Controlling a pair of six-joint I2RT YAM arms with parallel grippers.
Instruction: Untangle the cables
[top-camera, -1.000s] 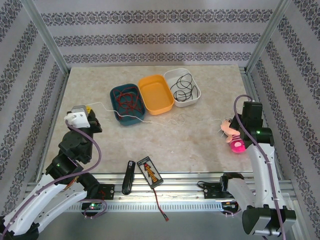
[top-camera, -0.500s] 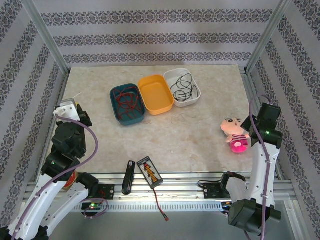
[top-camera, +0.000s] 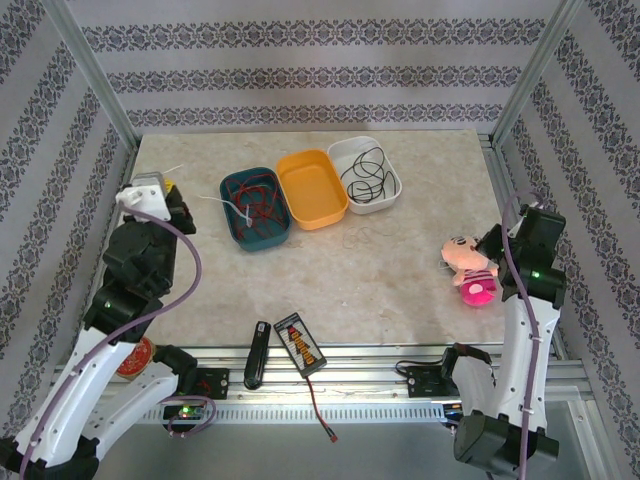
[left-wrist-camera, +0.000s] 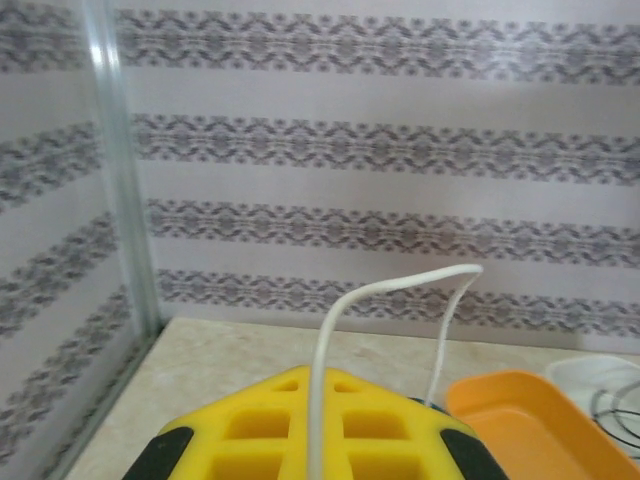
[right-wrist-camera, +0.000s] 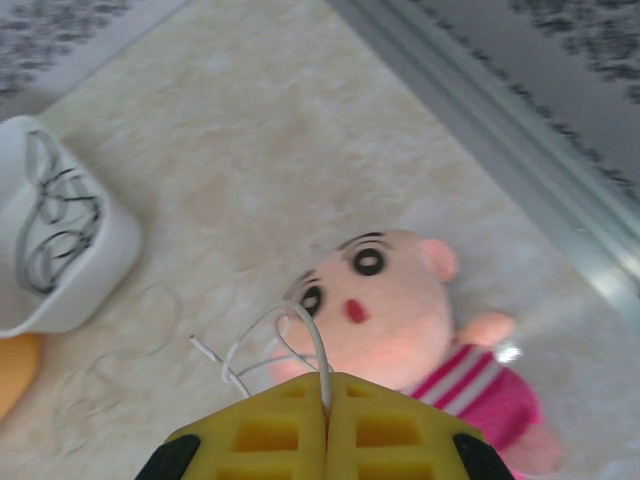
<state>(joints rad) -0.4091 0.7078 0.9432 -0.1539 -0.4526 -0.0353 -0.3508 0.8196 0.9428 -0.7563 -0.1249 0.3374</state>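
The pale white cable (left-wrist-camera: 385, 288) rises from between the shut yellow fingers of my left gripper (left-wrist-camera: 318, 378) and arches to the right. From above, my left gripper (top-camera: 168, 190) is at the table's left side, and the white cable (top-camera: 226, 204) trails from it over the teal tray (top-camera: 232, 228), which holds the red cable (top-camera: 256, 200). My right gripper (right-wrist-camera: 327, 380) is shut on another white cable (right-wrist-camera: 300, 318), which loops in front of a plush doll (right-wrist-camera: 400, 300). The black cable (top-camera: 364, 172) lies coiled in the white tray (top-camera: 394, 177).
An orange tray (top-camera: 312, 187) with nothing in it sits between the teal and white ones. The doll (top-camera: 468, 268) lies at the right, beside my right gripper (top-camera: 489, 243). A black orange-striped device (top-camera: 300, 343) and a black bar (top-camera: 257, 353) lie at the near edge.
My left gripper moved left and then toward the back, drawing the white cable up over the teal tray. My right gripper swung right past the doll, then held.
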